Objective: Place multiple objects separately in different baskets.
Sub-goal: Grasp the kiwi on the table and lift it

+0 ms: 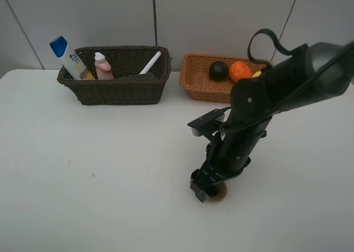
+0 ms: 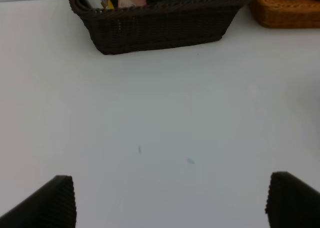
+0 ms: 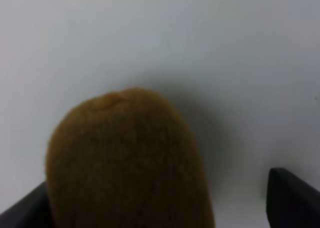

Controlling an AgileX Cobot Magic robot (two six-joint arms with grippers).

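The right gripper (image 1: pixel 206 192) is lowered to the white table (image 1: pixel 99 185) at the near edge of the work area, positioned over the brown kiwi (image 3: pixel 127 163). In the right wrist view the kiwi sits between the two fingers; one fingertip (image 3: pixel 292 198) stands apart from the fruit, with bare table showing in the gap. The jaws are therefore spread around the kiwi, not yet pinching it. This appears to be the approach for a grasp, as the kiwi is the only task object left on the table.

The left gripper (image 2: pixel 170 200) is spread wide and holds nothing. It faces bare table, clear of the working arm.

Farther back, the dark brown basket (image 1: pixel 119 88) holds the non-food items: the white shampoo bottle with blue cap (image 1: pixel 69 58), the small pink bottle (image 1: pixel 103 66) and the white marker (image 1: pixel 150 62). The orange-tan basket (image 1: pixel 194 83) holds fruit: the dark mangosteen (image 1: pixel 218 70), the orange (image 1: pixel 240 71) and a partly hidden yellow lemon (image 1: pixel 256 73). By this sorting, the kiwi probably belongs in the orange-tan basket.
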